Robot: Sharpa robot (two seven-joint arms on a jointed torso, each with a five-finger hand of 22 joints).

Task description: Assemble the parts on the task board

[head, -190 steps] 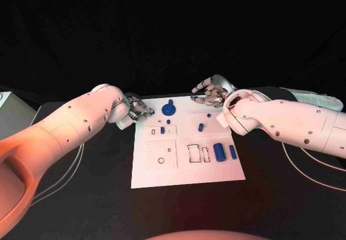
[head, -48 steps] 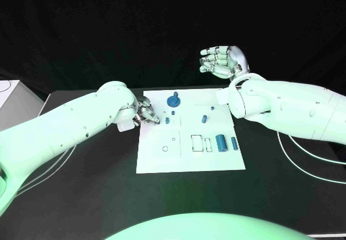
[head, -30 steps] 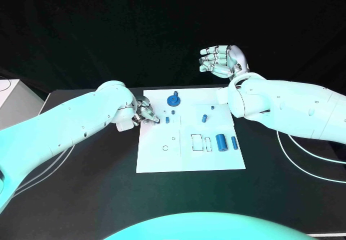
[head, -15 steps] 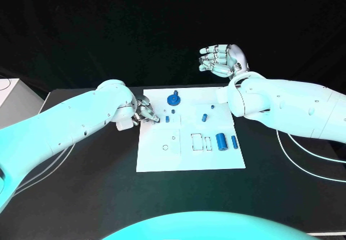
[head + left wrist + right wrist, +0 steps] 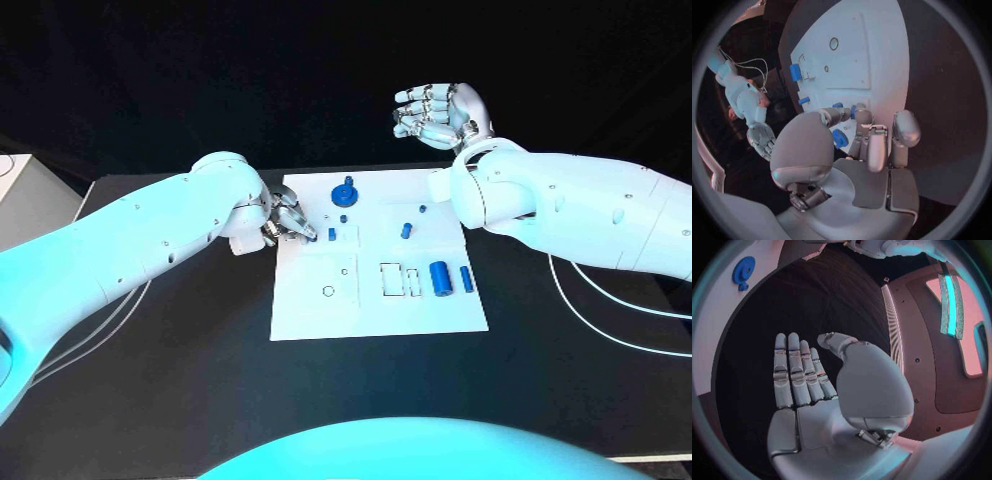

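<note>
The white task board (image 5: 375,315) lies in the middle of the black table. My left hand (image 5: 286,222) rests at the board's left edge near its far end. In the left wrist view its thumb and fingertips (image 5: 859,116) close together on the board, pinching what looks like a small blue part (image 5: 852,110). Next to them on the board are a small blue peg (image 5: 330,234) and a round blue knobbed part (image 5: 346,195) (image 5: 743,270). Two blue cylinders (image 5: 440,277) lie further right. My right hand (image 5: 437,115) (image 5: 817,385) hangs high beyond the board's far edge with loosely curled fingers, holding nothing.
Two more small blue pegs (image 5: 405,230) stand right of the board's middle. A pale box (image 5: 18,188) sits at the table's left edge. Thin cables (image 5: 606,310) trail over the table under my right arm.
Since the earliest frame my right hand has risen from the board's far edge to well above it and stays there. My left hand keeps its place at the board's left edge.
</note>
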